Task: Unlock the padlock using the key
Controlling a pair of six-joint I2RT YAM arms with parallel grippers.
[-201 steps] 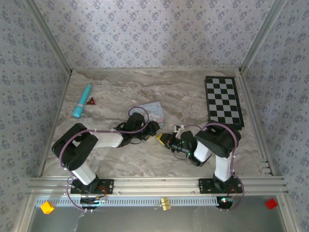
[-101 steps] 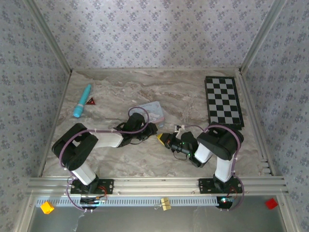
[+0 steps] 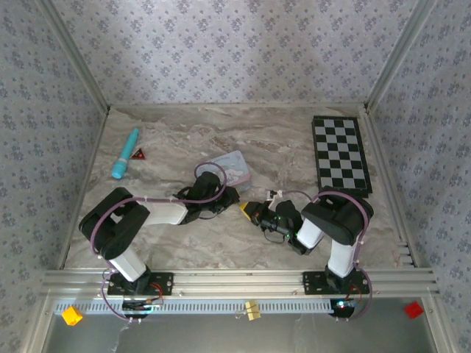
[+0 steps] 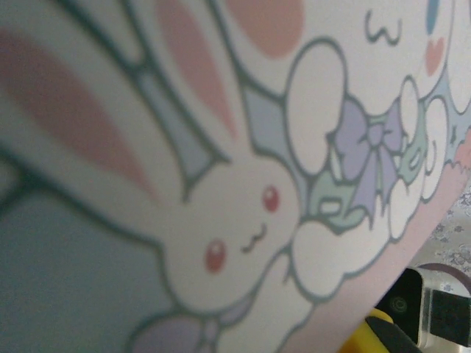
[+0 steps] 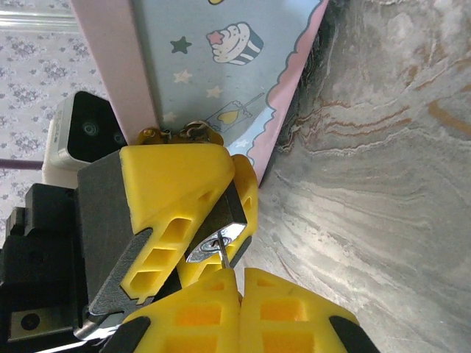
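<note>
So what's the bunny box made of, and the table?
The flat pale blue cartoon box looks like printed tin or card, smooth, pink-edged; can't tell which. The veined beige tabletop looks like marble, maybe just a print.

Place: we take it for a lab test cell.
Signs: we see aluminium framing (image 3: 243, 278), wallpapered panels (image 3: 235, 51), a marble-print tabletop (image 3: 184, 132).

Yellow fingers (image 5: 173, 184) hide most of the padlock (image 5: 221, 234).
</note>
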